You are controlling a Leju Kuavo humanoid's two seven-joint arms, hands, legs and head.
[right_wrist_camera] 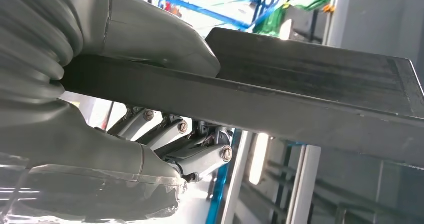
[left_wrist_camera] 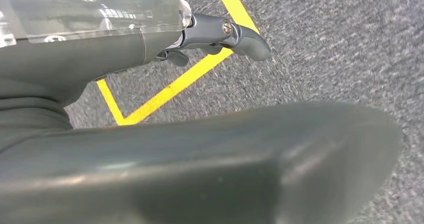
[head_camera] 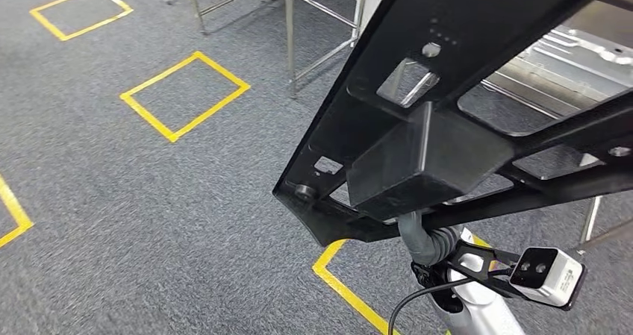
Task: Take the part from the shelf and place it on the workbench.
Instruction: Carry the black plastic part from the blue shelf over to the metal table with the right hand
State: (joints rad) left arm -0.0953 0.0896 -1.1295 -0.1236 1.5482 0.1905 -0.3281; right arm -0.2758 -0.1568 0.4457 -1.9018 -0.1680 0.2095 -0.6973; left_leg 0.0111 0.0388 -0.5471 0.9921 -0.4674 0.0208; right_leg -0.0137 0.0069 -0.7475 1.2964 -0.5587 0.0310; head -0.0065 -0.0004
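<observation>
- Right hand point(right_wrist_camera: 150, 109): clamped on the black part point(head_camera: 448, 104), thick thumb pressed on one face, darker fingers point(right_wrist_camera: 200, 156) curled against the opposite face.
- Left hand point(left_wrist_camera: 225, 34): holding nothing in sight, fingers hanging loosely above grey carpet point(left_wrist_camera: 350, 44) and a yellow floor marking point(left_wrist_camera: 175, 84); how far open, cannot tell.
- Part: off the shelf, carried aloft above the carpet, a large flat frame with cut-outs and a box-shaped block at mid-span.
- Workbench point(head_camera: 567, 59): metal surface visible beyond the part's far edge; part not yet resting on it.
- Judged progress: pick-up done; approach and set-down outstanding.
- Writing, labels, brands: none legible on part, hand or bench.
</observation>
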